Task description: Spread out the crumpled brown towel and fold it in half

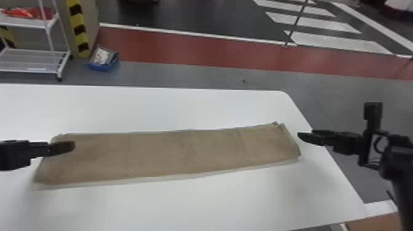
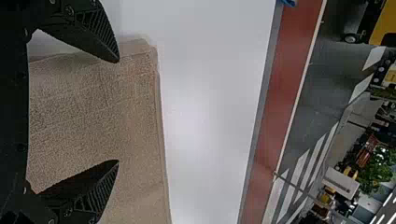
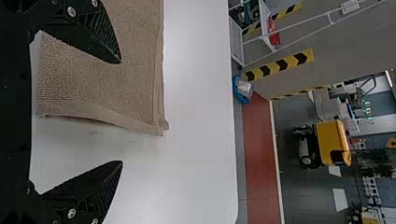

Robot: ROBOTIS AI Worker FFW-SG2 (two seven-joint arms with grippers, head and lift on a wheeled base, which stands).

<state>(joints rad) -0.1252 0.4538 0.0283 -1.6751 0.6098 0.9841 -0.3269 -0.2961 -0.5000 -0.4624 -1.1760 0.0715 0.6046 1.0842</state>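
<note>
The brown towel (image 1: 172, 153) lies flat on the white table as a long narrow strip, its layers slightly offset along the edges. My left gripper (image 1: 69, 146) is over the towel's left end; in the left wrist view the gripper (image 2: 117, 112) stands open, with the towel (image 2: 93, 116) behind its fingers. At the towel's right end, my right gripper (image 1: 302, 137) is just beyond the short edge. The right wrist view shows this gripper (image 3: 122, 112) open, one finger over the towel (image 3: 126, 79) and the other over bare table.
The white table (image 1: 199, 202) extends around the towel, its right edge running beneath the right arm. Beyond its far edge stand a white shelf rack (image 1: 33, 58) and a blue bin (image 1: 104, 60) on the floor.
</note>
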